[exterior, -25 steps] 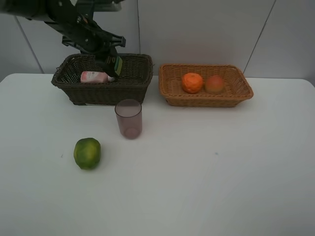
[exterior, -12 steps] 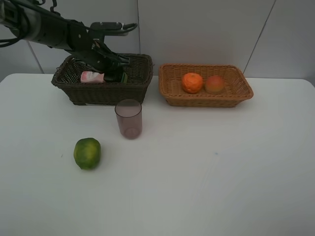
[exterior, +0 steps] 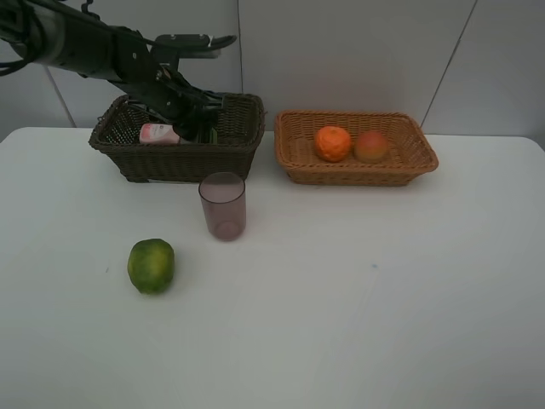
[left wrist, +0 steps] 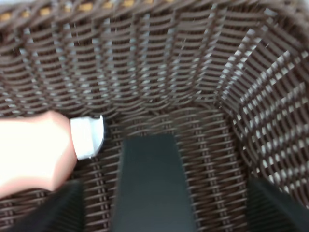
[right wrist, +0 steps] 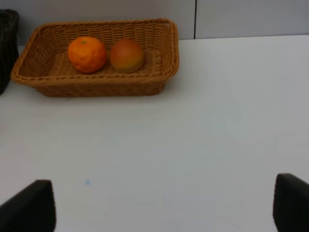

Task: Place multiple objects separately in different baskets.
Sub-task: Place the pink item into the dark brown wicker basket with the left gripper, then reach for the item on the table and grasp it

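My left gripper (exterior: 201,119) is down inside the deep dark brown basket (exterior: 170,162). In the left wrist view the left gripper (left wrist: 169,205) is open, its fingers well apart on either side of the dark green pump bottle (left wrist: 152,186), which lies on the basket floor beside the pink tube (left wrist: 34,150). The tube (exterior: 157,133) shows at the basket's left. The mauve cup (exterior: 222,206) and green citrus (exterior: 151,266) stand on the table. The orange (exterior: 332,143) and peach-like fruit (exterior: 371,146) lie in the light tan basket (exterior: 358,175). My right gripper (right wrist: 159,208) is open and empty.
The white table (exterior: 383,298) stretches in front of both baskets, against a grey wall. The cup stands just in front of the dark basket. In the right wrist view the tan basket (right wrist: 96,88) sits ahead with the orange (right wrist: 87,54) and the peach-like fruit (right wrist: 127,55).
My left arm has come down from above the dark basket's rim into the basket with the bottle, which now lies on the floor between open fingers. Nothing else moved.
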